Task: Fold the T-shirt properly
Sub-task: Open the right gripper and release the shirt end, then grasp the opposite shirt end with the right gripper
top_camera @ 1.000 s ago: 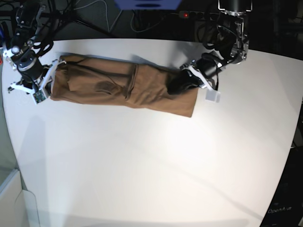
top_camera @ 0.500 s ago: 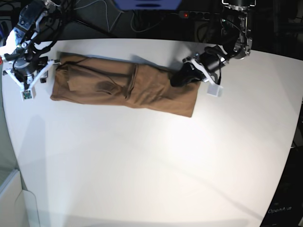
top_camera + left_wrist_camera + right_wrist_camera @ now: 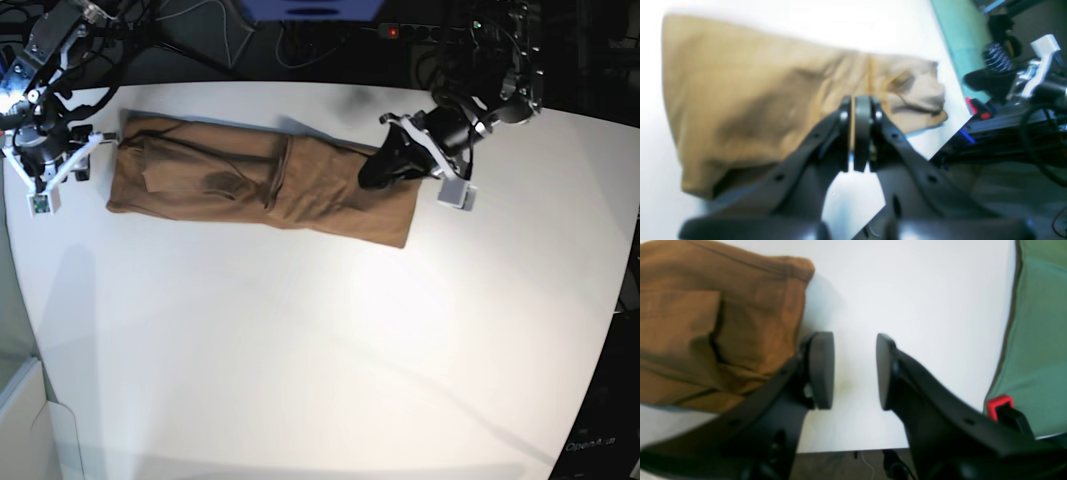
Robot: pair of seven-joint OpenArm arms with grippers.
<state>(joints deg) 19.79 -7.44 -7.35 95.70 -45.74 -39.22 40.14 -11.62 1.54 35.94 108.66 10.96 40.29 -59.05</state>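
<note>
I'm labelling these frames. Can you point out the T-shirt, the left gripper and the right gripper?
T-shirt [image 3: 250,180]: base view, middle of the folded cloth.
Left gripper [image 3: 858,106]: left wrist view, tips of the shut jaws.
Right gripper [image 3: 855,370]: right wrist view, gap between the open pads.

Bright glare, soft shadows, perhaps motion-blurred wrist views

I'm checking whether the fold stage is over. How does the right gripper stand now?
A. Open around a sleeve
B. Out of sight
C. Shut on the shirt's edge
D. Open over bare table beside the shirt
D: the right gripper has parted pads with only white table between them, the T-shirt lying beside.
</note>
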